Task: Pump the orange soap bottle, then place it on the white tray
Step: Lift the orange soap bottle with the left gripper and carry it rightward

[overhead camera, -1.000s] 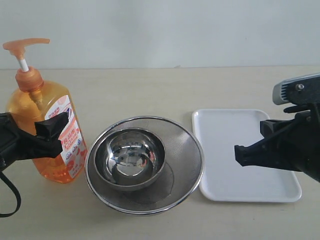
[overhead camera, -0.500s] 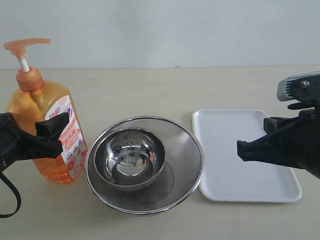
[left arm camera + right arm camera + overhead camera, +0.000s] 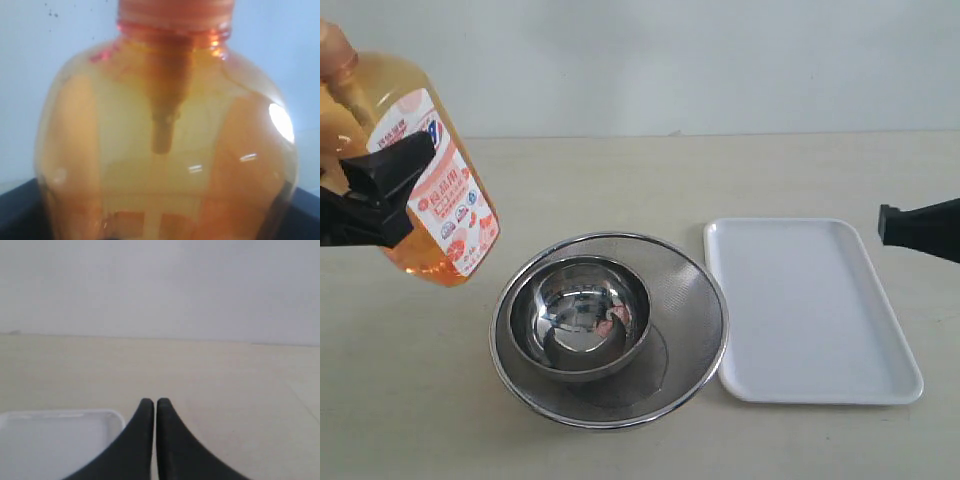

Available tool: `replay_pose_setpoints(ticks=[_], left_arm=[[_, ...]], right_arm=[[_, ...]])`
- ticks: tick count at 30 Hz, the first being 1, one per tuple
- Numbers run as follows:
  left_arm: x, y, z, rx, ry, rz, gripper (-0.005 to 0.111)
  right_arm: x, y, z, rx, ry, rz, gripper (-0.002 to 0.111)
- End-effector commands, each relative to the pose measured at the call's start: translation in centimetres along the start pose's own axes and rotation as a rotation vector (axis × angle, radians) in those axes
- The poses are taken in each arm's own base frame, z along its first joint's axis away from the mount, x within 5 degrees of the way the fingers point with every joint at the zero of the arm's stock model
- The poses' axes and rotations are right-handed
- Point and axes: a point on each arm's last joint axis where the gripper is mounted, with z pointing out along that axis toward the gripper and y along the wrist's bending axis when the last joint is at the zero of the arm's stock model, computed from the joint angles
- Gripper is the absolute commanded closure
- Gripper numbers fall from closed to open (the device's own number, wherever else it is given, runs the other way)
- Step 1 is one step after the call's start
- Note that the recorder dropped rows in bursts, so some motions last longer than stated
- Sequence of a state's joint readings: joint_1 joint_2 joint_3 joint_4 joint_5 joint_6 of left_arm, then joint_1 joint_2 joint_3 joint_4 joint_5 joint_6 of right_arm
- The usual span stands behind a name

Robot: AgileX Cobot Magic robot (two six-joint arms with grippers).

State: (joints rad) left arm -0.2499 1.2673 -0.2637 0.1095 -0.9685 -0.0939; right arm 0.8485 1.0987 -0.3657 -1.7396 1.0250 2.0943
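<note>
The orange soap bottle (image 3: 425, 180) hangs tilted in the air at the far left, above the table, its pump head cut off by the picture's top edge. My left gripper (image 3: 380, 195) is shut on its body. In the left wrist view the bottle (image 3: 165, 150) fills the picture between the dark fingers at its lower sides. The white tray (image 3: 810, 310) lies flat at the right with nothing on it. My right gripper (image 3: 890, 225) shows only as a dark tip at the right edge, above the tray's far side; in the right wrist view its fingers (image 3: 142, 440) are pressed together beside the tray's corner (image 3: 60, 440).
A round steel mesh strainer (image 3: 690, 290) with a steel bowl (image 3: 580, 315) inside it sits at the middle, between the bottle and the tray. A pale wall stands behind the beige table.
The left gripper has lifted the bottle off the table, up and tilted. The right arm has drawn back to the right, off the tray and nearly out of view.
</note>
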Motion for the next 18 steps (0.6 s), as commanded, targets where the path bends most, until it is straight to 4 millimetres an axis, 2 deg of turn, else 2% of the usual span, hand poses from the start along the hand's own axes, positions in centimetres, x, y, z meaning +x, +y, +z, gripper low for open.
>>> replay_pose_setpoints(ticks=[1,3,9,14,18], left_arm=[[-4.6,-0.8,0.3,0.075,-0.174,-0.028,0.102],[-6.4,-1.5,1.0,0.163,-0.188,-0.067,0.102],[-9.2,-3.4,2.5,0.252,-0.165,-0.094,0.102],[-10.4,-4.8,3.1,0.298,-0.158,-0.094,0.102],[-10.6,-5.8,3.4,0.326,-0.149,-0.095,0.102]], right_arm=[[-0.7,-1.6,-0.2,0.158,-0.072,0.015,0.109],[-0.4,-2.0,-0.3,0.199,-0.051,0.033,0.109],[-0.4,-2.0,-0.3,0.204,-0.044,0.037,0.109],[-0.8,-1.8,-0.3,0.178,-0.089,0.012,0.109],[-1.5,-1.6,-0.2,0.171,-0.113,0.014,0.109]])
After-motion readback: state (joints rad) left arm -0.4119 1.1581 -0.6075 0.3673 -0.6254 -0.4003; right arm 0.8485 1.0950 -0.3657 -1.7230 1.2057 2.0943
